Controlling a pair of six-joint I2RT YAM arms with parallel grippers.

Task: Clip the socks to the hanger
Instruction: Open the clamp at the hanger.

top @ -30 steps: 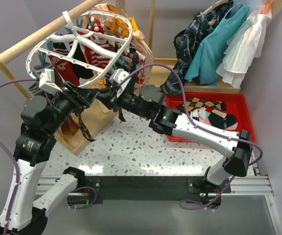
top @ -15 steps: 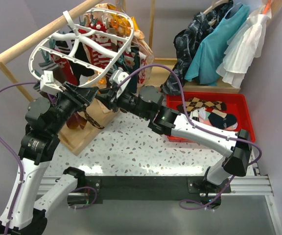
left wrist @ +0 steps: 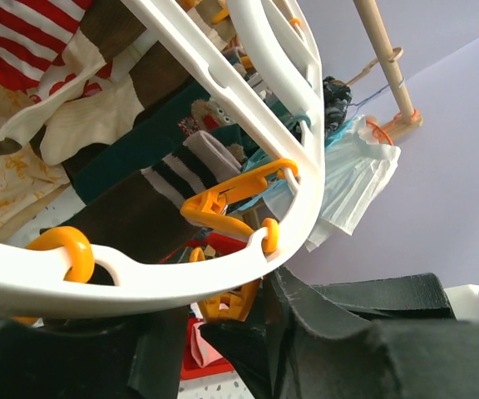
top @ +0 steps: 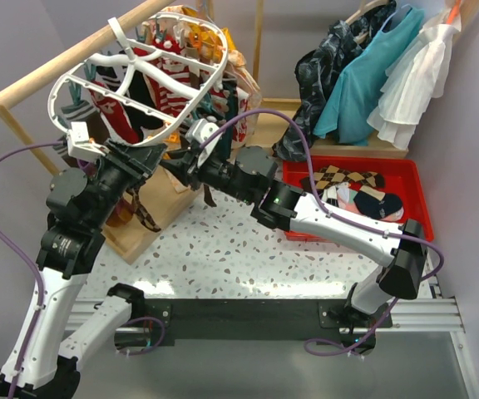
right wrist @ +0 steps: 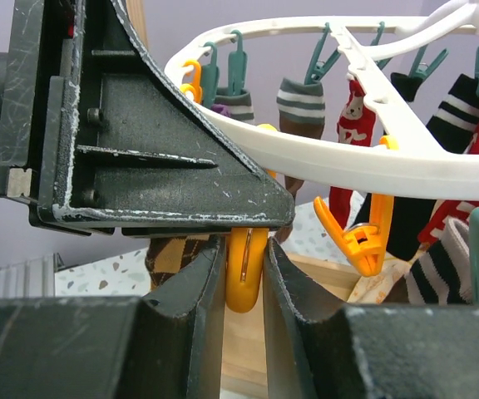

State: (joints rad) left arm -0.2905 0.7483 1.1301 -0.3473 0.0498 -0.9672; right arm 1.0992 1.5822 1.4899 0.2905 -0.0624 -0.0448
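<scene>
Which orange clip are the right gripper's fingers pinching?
The orange clip hanging straight down between the right gripper's fingers; the other, splayed orange clip beside it hangs free.

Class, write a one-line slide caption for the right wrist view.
Right claw pinches an orange clip beneath the white hanger rim, with striped socks hanging from teal clips behind.

A wooden rail (top: pixel 32 75) slants at ten o'clock. At one o'clock hang a dark patterned garment (top: pixel 323 58), a teal dress (top: pixel 364 91) and a white dress (top: pixel 418 71). A red tray (top: pixel 412 184) rests on the speckled surface (top: pixel 223 249) at three o'clock.
</scene>
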